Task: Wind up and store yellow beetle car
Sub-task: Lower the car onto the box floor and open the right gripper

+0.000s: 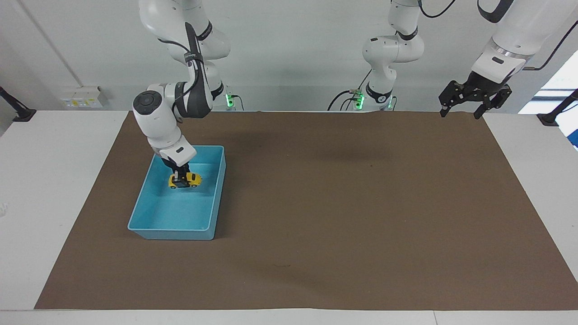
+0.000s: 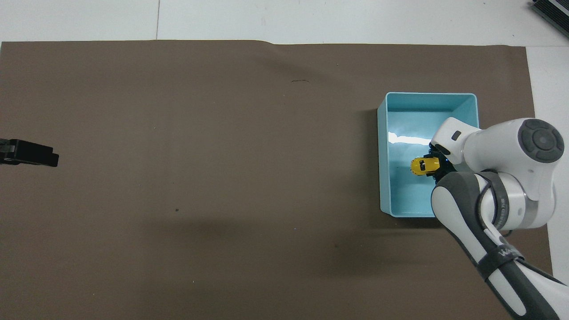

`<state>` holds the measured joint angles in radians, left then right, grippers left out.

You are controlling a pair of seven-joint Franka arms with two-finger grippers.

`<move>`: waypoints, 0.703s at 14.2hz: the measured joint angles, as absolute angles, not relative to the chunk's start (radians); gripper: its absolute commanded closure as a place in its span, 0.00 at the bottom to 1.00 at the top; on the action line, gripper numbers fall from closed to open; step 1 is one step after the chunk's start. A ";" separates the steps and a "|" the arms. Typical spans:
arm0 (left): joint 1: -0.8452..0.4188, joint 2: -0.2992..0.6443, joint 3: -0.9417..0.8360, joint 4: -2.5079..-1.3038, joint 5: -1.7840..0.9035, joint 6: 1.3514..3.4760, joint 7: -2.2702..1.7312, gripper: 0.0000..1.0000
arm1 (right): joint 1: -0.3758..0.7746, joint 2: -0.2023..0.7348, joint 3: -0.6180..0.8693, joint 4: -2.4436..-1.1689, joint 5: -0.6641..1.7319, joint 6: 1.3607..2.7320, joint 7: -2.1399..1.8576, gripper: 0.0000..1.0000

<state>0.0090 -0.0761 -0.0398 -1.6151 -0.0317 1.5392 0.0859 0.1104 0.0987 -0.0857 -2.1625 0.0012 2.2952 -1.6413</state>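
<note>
Two arms share our table (image 1: 63,189). At the right arm's end, our right end effector (image 1: 182,179) reaches down into the blue bin (image 1: 171,229), its fingers pinching the yellow car (image 1: 192,180) low inside the bin, in the half nearer the robots. A brown mat (image 1: 343,207) lies under the bin. Our left end effector (image 1: 465,106) waits with fingers spread, over the mat's side edge.

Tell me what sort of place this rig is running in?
Probably a robotics lab bench: two arms bolted at a white table covered by a brown mat, against a bare wall with a socket box. Only a blue bin and the yellow beetle car are out.
</note>
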 measured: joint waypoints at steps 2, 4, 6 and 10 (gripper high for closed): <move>0.009 -0.076 -0.040 -1.615 -0.032 1.539 0.086 0.00 | 0.110 0.103 -0.086 -2.165 0.001 2.303 -1.642 0.80; 0.009 -0.076 -0.040 -1.615 -0.032 1.539 0.086 0.00 | 0.110 0.111 -0.086 -2.171 0.001 2.320 -1.649 0.80; 0.009 -0.076 -0.040 -1.615 -0.032 1.539 0.086 0.00 | 0.110 0.122 -0.086 -2.177 0.001 2.340 -1.659 0.80; 0.009 -0.076 -0.040 -1.615 -0.032 1.539 0.086 0.00 | 0.108 0.138 -0.087 -2.188 0.000 2.373 -1.664 0.80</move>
